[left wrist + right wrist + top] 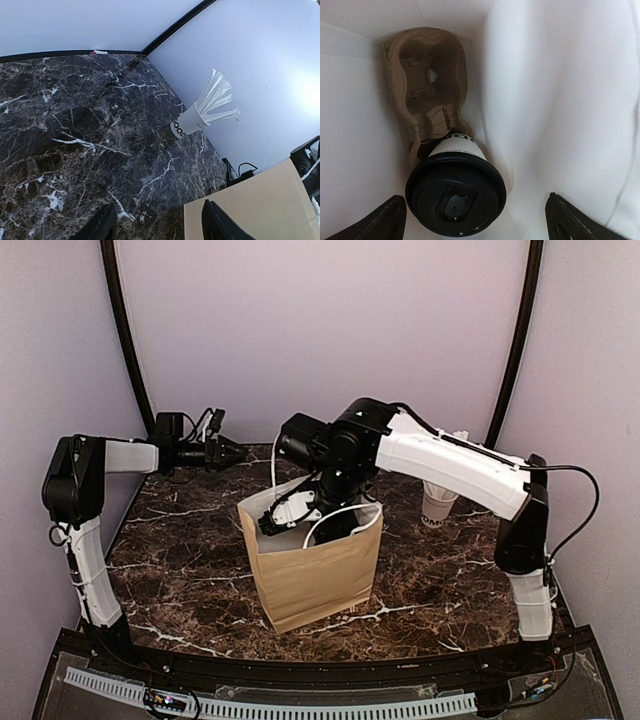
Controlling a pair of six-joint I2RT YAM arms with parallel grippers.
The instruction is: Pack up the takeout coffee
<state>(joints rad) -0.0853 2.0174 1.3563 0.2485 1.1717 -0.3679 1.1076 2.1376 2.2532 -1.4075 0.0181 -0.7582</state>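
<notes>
From above, the right arm [450, 465] reaches down into the brown paper bag [315, 575] in the middle of the counter [180, 580]. The left pincer [228, 452] hangs well apart at the back left.

From the left wrist, that pincer is partly open and empty above the marble. The straw-filled cup [186, 124] stands over by the wall.

From the right wrist, the right pincer [479, 220] stands wide, clear of the takeout coffee [455, 192] on both sides. The coffee sits upright at the bag's bottom, seemingly in the near well of the pulp cup carrier [427, 85].

I'd say the cup is placed. Next comes a straight lift out without catching the bag's walls.

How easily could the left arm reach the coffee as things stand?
Probably not easily: the coffee sits deep in the bag, the right arm fills its opening, and the left fingers hang outside.
</notes>
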